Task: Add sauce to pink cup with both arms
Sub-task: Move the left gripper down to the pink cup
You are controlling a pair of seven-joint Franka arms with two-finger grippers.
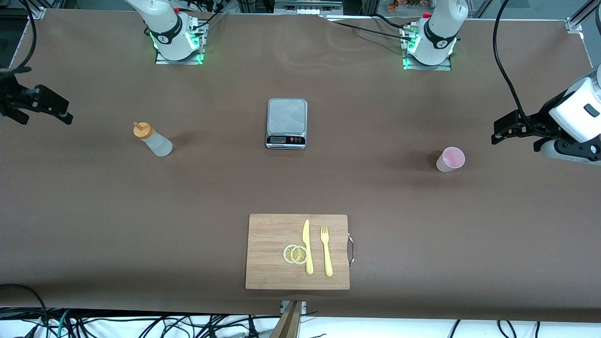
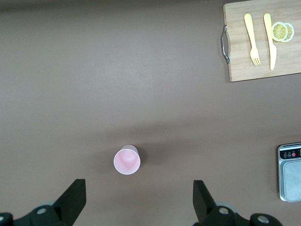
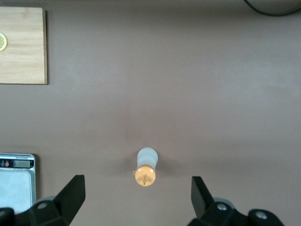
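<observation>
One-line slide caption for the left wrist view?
Open left tool hovers above the upright pink cup, with the cutting board and scale at the frame's edge.

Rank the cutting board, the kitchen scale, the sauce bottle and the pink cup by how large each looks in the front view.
1. cutting board, by far the largest.
2. kitchen scale.
3. sauce bottle.
4. pink cup, smallest, though close to the bottle; the bottle looks longer.

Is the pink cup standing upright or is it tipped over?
Upright. The pink cup stands on its base on the table, with its open mouth facing up, and the left wrist view looks straight down into it.
</observation>
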